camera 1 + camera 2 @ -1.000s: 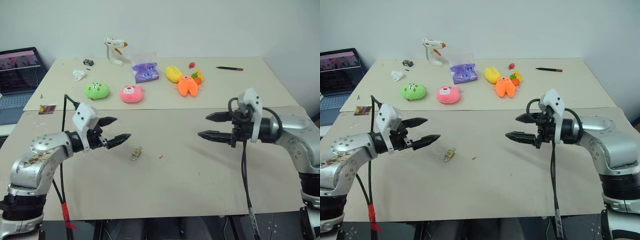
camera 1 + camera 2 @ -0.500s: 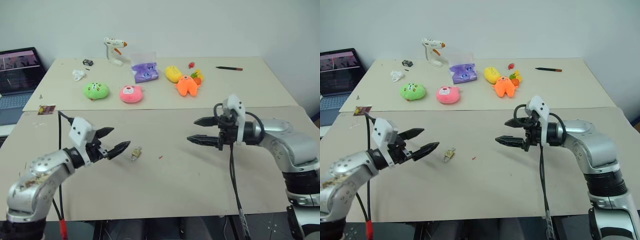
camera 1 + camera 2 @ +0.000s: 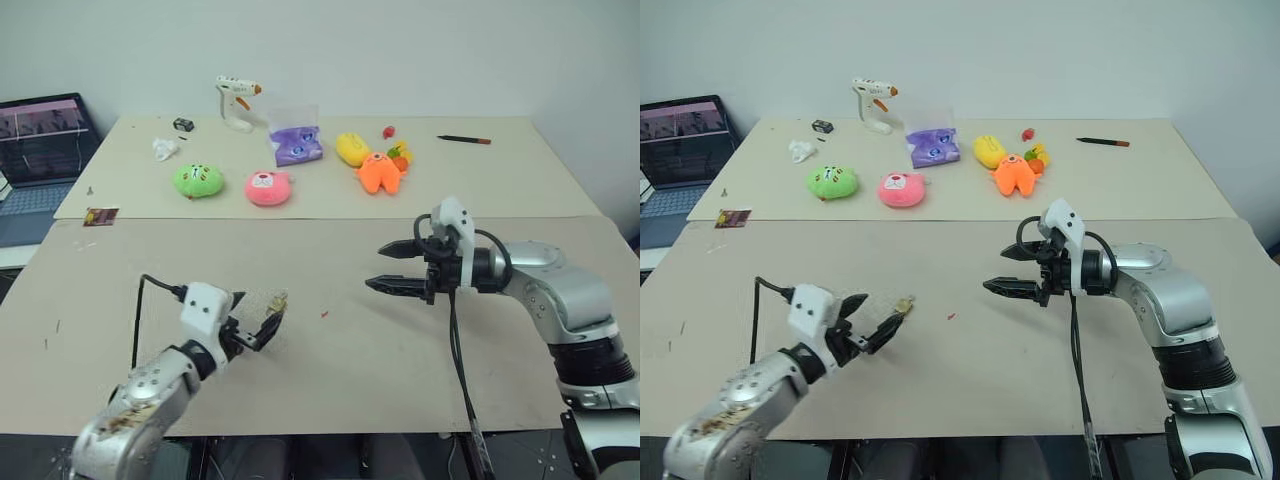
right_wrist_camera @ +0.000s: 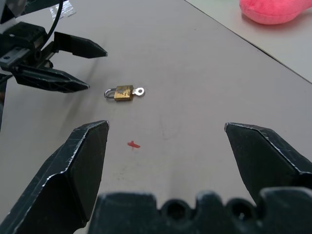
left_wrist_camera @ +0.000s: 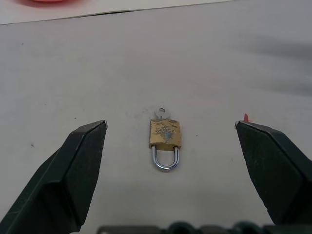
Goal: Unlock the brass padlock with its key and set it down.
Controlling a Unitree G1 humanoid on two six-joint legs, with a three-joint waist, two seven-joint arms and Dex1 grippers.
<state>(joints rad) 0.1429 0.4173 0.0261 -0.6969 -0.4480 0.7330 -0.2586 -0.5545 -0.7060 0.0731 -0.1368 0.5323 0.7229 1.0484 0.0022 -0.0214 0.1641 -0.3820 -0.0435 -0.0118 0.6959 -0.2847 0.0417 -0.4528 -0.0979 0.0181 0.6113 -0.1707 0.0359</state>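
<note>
The brass padlock [image 5: 165,135] lies flat on the near beige table, a small gold body with a silver shackle. Its silver key [image 5: 162,113] sticks out of the end opposite the shackle. My left gripper [image 3: 262,312] hovers low just short of it, open, the shackle end turned toward its tips and nothing between the fingers. My right gripper [image 3: 377,267] stands open above the table to the right of the padlock, pointing left toward it and holding nothing. In the right wrist view the padlock [image 4: 124,92] lies beside the left gripper [image 4: 96,68].
A red speck [image 3: 325,314] lies just right of the padlock. On the far table sit a green plush [image 3: 199,180], a pink plush [image 3: 266,188], an orange plush [image 3: 378,172], a yellow plush [image 3: 349,148], a purple bag [image 3: 294,143], a glue gun [image 3: 236,100] and a pen [image 3: 464,139]. A laptop [image 3: 40,140] stands far left.
My left arm has sunk and drawn back toward the near table edge, its open gripper now low by the padlock. The right gripper has drifted slightly left. The padlock has not moved.
</note>
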